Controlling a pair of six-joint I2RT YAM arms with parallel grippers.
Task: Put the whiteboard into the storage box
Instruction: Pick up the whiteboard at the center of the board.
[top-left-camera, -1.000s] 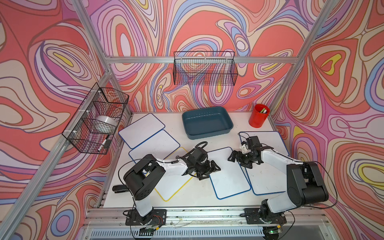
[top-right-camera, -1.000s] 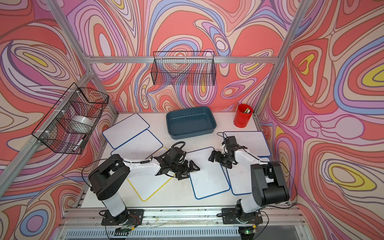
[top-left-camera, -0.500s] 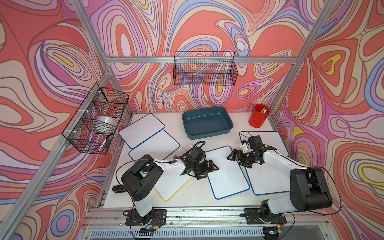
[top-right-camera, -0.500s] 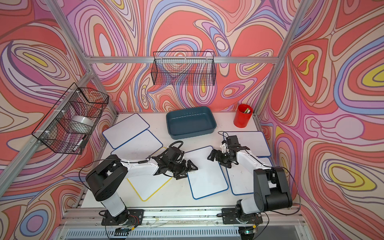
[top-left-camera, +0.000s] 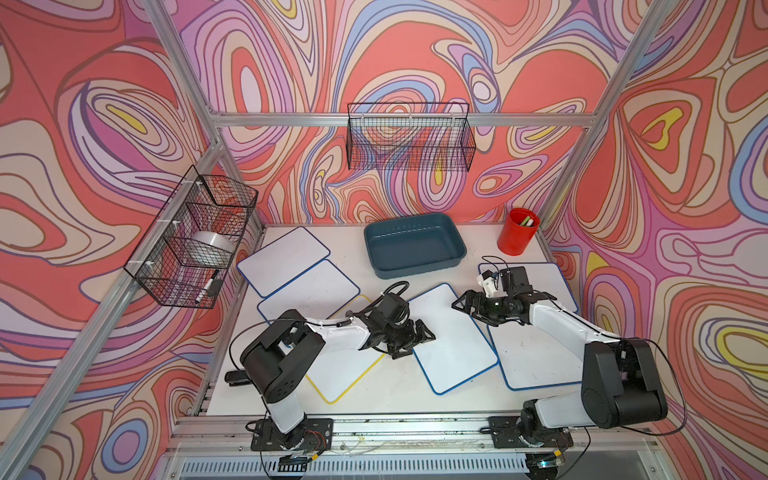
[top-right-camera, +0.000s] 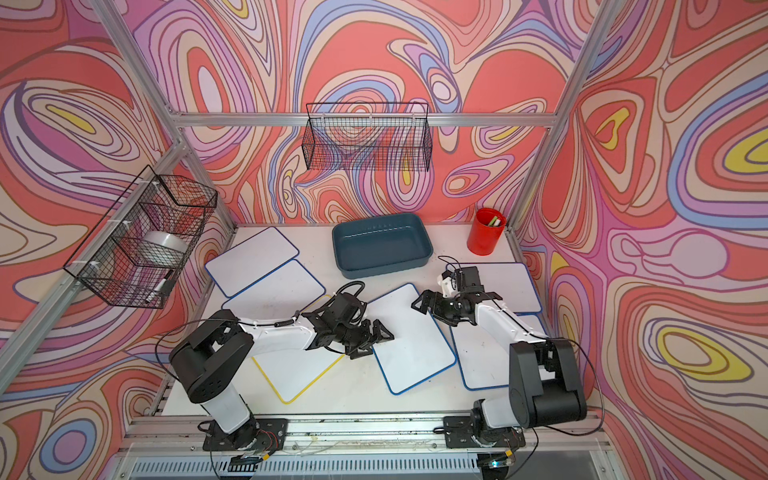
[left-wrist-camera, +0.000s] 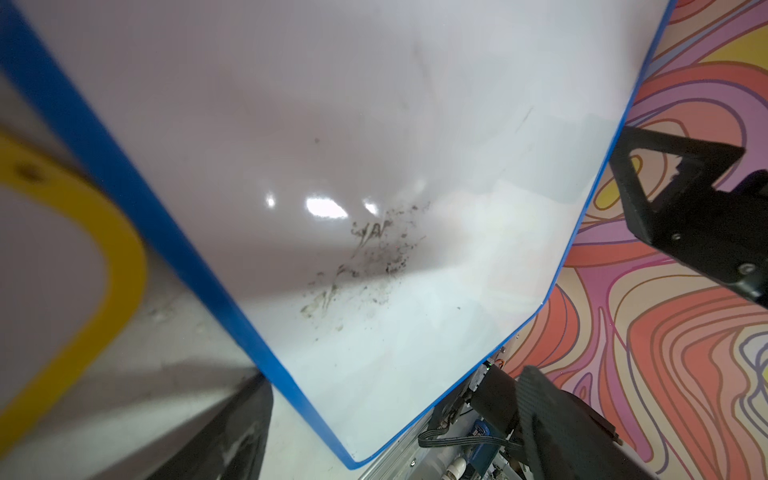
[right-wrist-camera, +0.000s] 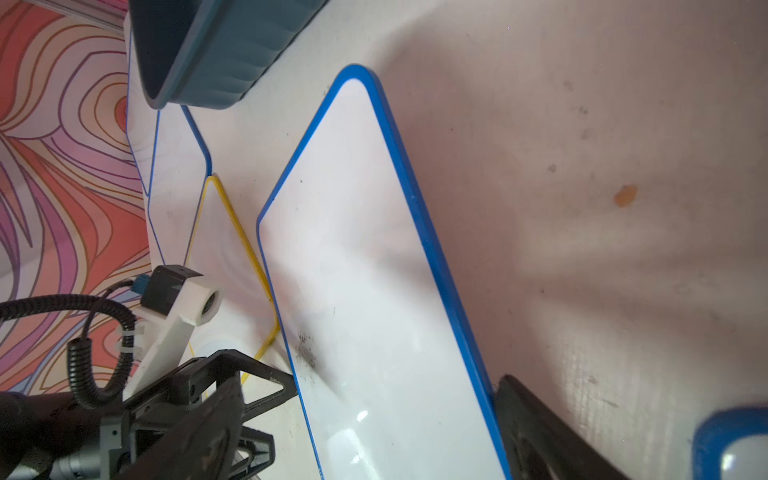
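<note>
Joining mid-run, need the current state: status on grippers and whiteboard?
Both open: left gripper, right gripper, either side of centre whiteboard. Whiteboard held between them, right side lifted off table. Storage box empty; nothing blocking.

The left arm (top-left-camera: 340, 332), lower centre-left in both top views, and the right arm (top-left-camera: 561, 328), lower right, share one build. Glossy white link shells sit between bulky matte-black joint housings, each arm on a black base plate (top-left-camera: 324, 428) with exposed red wiring. The left hand (top-left-camera: 413, 343) and right hand (top-left-camera: 467, 309) have black open-triangle fingers (left-wrist-camera: 698, 232) dotted with small screws. A corrugated black cable (right-wrist-camera: 83, 299) passes a white camera bracket (right-wrist-camera: 178, 307).
</note>
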